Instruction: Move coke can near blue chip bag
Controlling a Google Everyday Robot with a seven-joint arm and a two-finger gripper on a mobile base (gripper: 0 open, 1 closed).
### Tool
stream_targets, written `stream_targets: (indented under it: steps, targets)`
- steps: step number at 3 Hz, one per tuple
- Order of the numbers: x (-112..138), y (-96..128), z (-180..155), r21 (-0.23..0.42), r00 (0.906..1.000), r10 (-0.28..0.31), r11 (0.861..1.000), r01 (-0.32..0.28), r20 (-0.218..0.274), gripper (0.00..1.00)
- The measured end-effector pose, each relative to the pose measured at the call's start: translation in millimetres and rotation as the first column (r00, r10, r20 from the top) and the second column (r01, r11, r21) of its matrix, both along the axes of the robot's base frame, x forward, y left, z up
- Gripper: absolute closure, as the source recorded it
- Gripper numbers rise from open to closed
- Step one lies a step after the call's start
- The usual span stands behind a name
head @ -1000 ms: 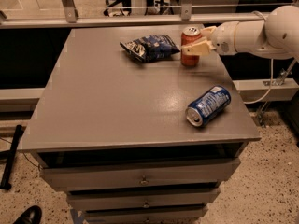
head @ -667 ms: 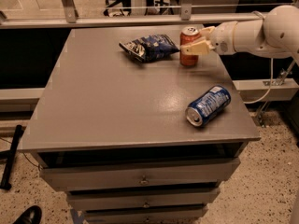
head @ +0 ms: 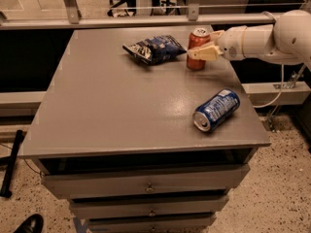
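Note:
The coke can [head: 197, 39], red with a silver top, stands upright on the grey table [head: 121, 110] near its far right edge. The blue chip bag [head: 155, 49] lies crumpled just left of it, a small gap apart. My gripper [head: 199, 50] reaches in from the right on a white arm [head: 262, 40]. Its fingers [head: 203, 53] are opening around the middle of the coke can, one across the front and one behind.
A blue soda can [head: 216, 109] lies on its side near the table's right front edge. Drawers [head: 146, 186] sit under the tabletop. A metal rail [head: 146, 19] runs behind the table. A cable [head: 279, 89] hangs at the right.

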State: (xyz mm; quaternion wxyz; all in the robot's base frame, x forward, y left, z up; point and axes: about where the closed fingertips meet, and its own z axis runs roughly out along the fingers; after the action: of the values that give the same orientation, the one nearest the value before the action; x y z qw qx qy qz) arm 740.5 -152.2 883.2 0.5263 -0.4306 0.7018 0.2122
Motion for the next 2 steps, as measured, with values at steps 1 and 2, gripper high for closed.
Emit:
stream_targets:
  steps: [1,2]
  targets:
    - [-16,-6,1,0.005,0.9997,-0.021,1.000,0.021,-0.010,0.00]
    - [-48,-22,17,-0.008,0.9981,-0.062,0.998,0.061,-0.001,0.00]
